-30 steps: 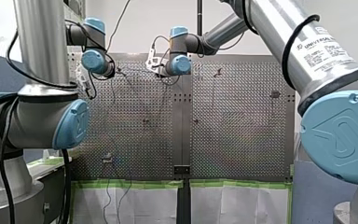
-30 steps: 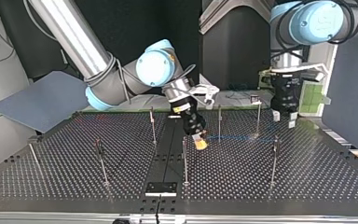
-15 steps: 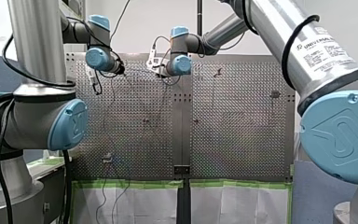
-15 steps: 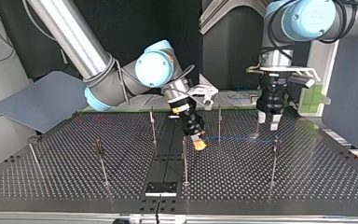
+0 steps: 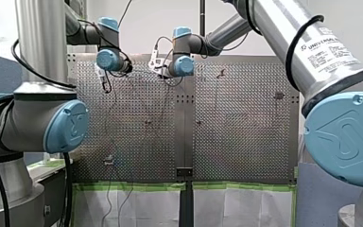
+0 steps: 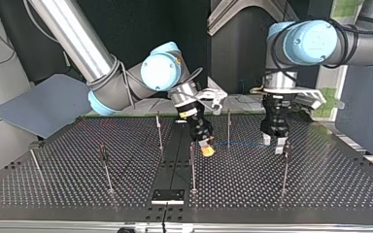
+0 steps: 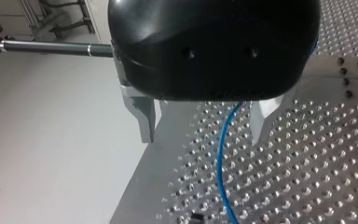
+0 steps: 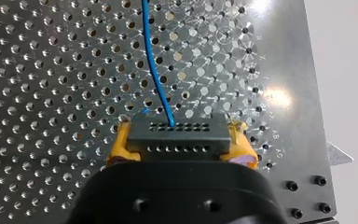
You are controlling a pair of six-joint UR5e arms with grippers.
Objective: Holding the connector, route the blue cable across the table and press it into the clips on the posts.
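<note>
My right gripper (image 8: 180, 140) is shut with its yellow pads (image 8: 120, 142) on a black connector (image 8: 178, 133). A thin blue cable (image 8: 156, 70) runs from the connector over the perforated table. In the top view my right gripper (image 6: 206, 148) hangs low near the table's middle, between two thin posts (image 6: 192, 167). The blue cable (image 6: 243, 143) stretches from it toward my left gripper (image 6: 273, 143) at the view's right. In the left wrist view my left gripper (image 7: 204, 135) is open, its metal fingers (image 7: 144, 116) astride the blue cable (image 7: 221, 158) and above it, not touching.
Several thin upright posts stand across the perforated table (image 6: 320, 184), one (image 6: 285, 167) just in front of my left gripper, another (image 6: 228, 127) beside the cable. A black plate (image 6: 167, 195) lies at the near edge. A grey panel (image 6: 43, 104) leans at the top view's left.
My left arm has swung toward the top view's left and come lower, so its open fingers now straddle the cable. My right gripper has stayed in place with the connector.
</note>
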